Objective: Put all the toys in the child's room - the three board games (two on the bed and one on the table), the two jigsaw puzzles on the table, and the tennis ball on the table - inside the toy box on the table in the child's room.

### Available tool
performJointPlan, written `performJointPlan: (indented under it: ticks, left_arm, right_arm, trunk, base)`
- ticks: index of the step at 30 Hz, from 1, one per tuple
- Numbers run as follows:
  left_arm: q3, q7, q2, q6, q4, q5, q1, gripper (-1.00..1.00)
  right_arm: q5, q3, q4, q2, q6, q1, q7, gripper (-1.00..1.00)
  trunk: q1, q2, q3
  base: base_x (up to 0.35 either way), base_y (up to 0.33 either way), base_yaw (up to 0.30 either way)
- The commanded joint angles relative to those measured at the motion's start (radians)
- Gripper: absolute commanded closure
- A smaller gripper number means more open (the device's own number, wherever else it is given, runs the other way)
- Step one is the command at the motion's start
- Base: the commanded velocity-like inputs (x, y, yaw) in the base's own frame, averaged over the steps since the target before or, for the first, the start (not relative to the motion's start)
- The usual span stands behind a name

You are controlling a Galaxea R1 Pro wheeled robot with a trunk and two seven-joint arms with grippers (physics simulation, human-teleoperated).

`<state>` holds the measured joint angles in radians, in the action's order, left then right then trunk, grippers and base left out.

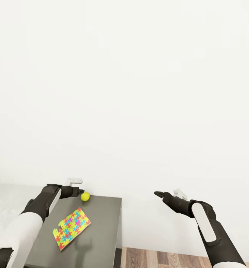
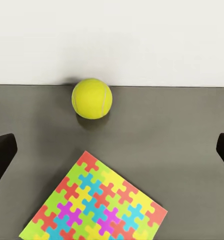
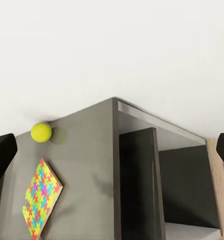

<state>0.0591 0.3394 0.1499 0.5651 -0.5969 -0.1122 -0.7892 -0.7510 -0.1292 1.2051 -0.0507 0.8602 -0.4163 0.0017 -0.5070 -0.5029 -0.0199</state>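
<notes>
Toys in front of you are two: the tennis ball [image 1: 85,196] sits at the far edge of the dark grey surface [image 1: 102,230], close to the white wall [image 1: 139,93], and one jigsaw puzzle [image 1: 71,228] lies flat nearer to you, turned so a corner points toward the ball. Ball and puzzle are apart, with bare surface between them.

Your left tool [image 1: 79,192] hangs over the far left part of the surface, just left of the ball and not touching it. In the left wrist view its two dark fingers [image 2: 1,155] stand spread wide at the picture's edges, with the ball [image 2: 91,98] and the puzzle's far corner [image 2: 96,205] between them, and nothing is gripped.

Your right tool [image 1: 158,194] is held out in the air to the right of the surface, well apart from ball and puzzle, over wood-plank floor [image 1: 169,258]. Its fingers [image 3: 1,155] are likewise spread and empty. The right wrist view shows the surface's right end and the dark open space beneath it.
</notes>
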Motion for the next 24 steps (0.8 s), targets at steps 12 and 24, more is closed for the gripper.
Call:
performJointPlan:
  ticks: [12,24]
  left_arm:
    - [0.009,0.026,0.013,0.005,-0.001,-0.010,-0.001,-1.00]
    - [0.010,0.155,0.080,0.003,-0.001,-0.011,-0.003,-1.00]
  right_arm:
    - [-0.001,-0.001,0.001,0.000,0.004,-0.001,-0.002,-1.00]
    - [-0.001,-0.001,-0.001,-0.001,0.003,-0.001,0.000,-1.00]
  trunk:
    - [0.000,-0.002,-0.022]
    - [0.000,-0.002,-0.041]
  base:
    - [0.000,0.000,0.000]
    - [0.000,0.000,0.000]
